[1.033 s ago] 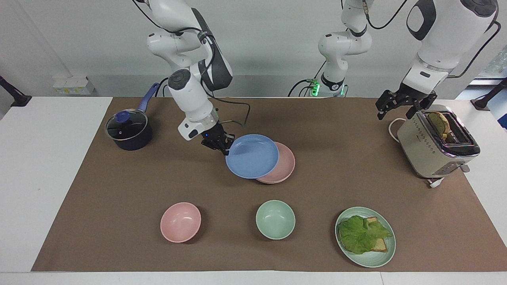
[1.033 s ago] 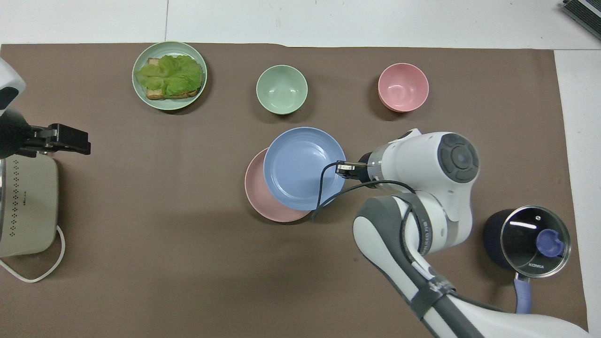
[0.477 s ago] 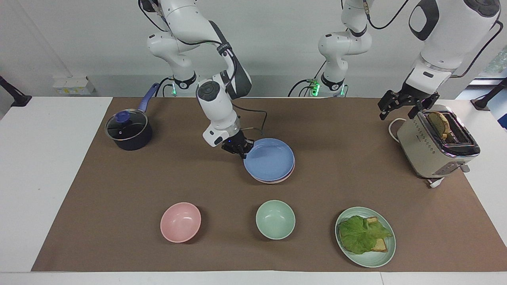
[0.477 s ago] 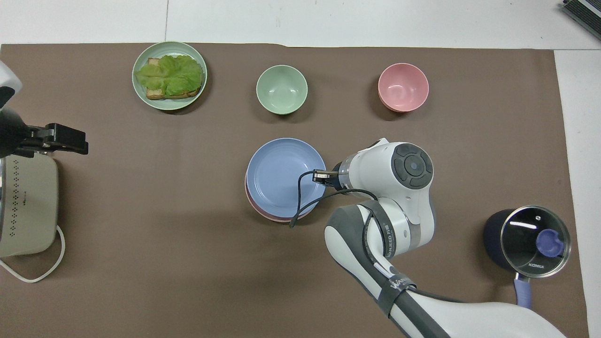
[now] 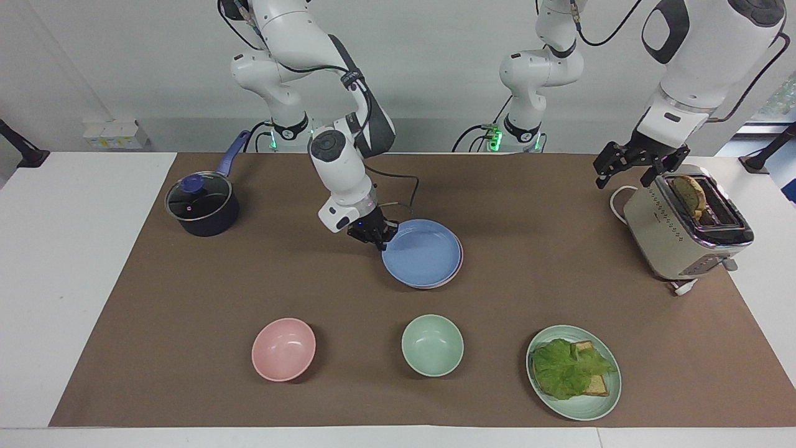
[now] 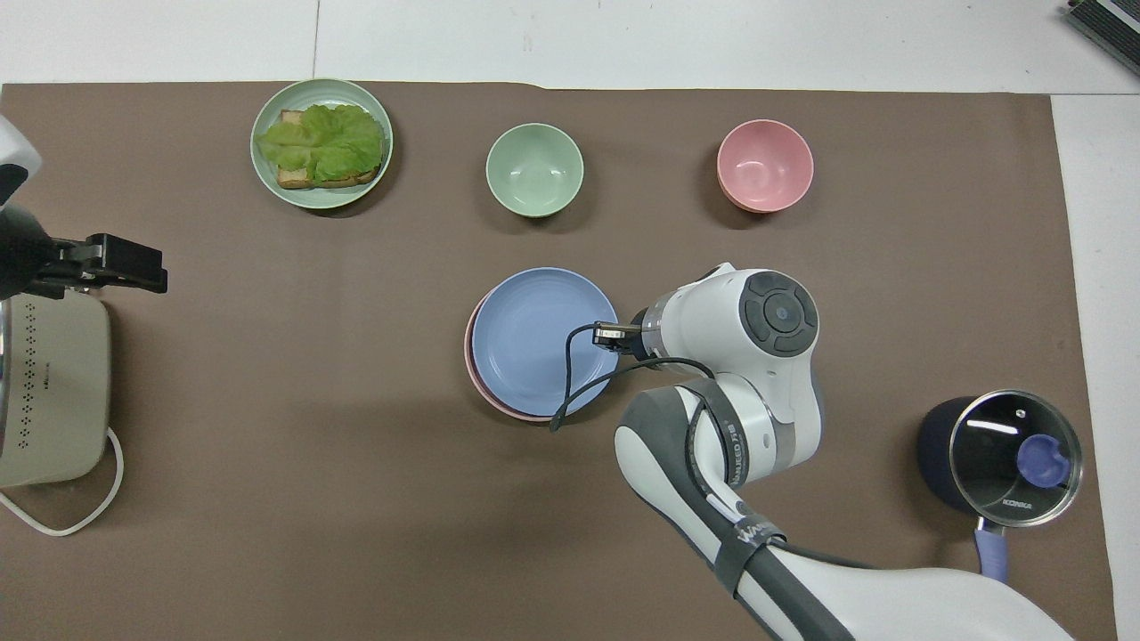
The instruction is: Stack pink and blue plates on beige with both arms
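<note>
1. Stack status: blue plate [image 5: 423, 252] lies on the pink plate [image 5: 459, 261] mid-counter, nearer to the robots than the green bowl [image 5: 432, 344]. Only a thin pink crescent shows at the stack's rim in both views.
2. Beige plate: not visible in either view. I judge it lies under the pink one, hidden by the 2 plates above; cannot confirm.
3. Right tool [image 5: 377, 236] sits at the blue plate's rim, on the side toward the pot [image 5: 202, 205]. Whether its fingers grip the rim or have let go, I cannot tell.
4. Left tool [image 5: 631, 168] hangs over the toaster [image 5: 687, 224] at the left arm's end of the counter, fingers spread, holding nothing; that arm waits.
5. Progress judgement: stacking looks essentially finished. Left to do: free the blue rim and pull the right arm clear.
6. Change against 1 second ago: the blue plate was tilted, airborne and offset from the pink one; now it is level and nearly concentric on it. Left arm unchanged.
</note>
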Controlling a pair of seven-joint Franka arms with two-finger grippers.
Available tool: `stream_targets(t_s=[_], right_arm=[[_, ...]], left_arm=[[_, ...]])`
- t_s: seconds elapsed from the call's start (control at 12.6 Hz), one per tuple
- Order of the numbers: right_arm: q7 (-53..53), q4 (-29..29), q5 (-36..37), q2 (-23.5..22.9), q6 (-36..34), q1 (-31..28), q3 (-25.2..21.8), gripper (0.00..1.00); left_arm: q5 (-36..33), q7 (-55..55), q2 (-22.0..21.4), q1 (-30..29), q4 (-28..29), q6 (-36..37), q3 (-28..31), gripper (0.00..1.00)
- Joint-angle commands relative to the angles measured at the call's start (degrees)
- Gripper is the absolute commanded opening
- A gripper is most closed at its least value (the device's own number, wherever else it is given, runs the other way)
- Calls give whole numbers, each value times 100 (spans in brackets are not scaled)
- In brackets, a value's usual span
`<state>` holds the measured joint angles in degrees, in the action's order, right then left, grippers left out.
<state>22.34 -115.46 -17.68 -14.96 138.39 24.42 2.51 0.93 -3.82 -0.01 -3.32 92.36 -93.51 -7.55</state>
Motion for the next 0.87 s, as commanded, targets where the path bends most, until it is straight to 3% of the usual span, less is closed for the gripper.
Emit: stream_targets(t_s=[0.0, 0.08, 0.4, 0.79], right_arm=[[192, 137, 134, -60, 4, 19, 4, 87], [209, 216, 134, -34, -66, 19, -5, 100], [227, 313, 212, 430, -523, -234, -154, 100], [122, 304, 1486, 1336, -1331, -1456, -163, 100]], left_arm=[[-76, -5, 28, 16, -104, 123, 17, 100], [-76, -5, 28, 16, -104, 123, 17, 100], [-76, -5, 28, 16, -104, 123, 17, 100], [-76, -5, 28, 16, -104, 123, 17, 100]])
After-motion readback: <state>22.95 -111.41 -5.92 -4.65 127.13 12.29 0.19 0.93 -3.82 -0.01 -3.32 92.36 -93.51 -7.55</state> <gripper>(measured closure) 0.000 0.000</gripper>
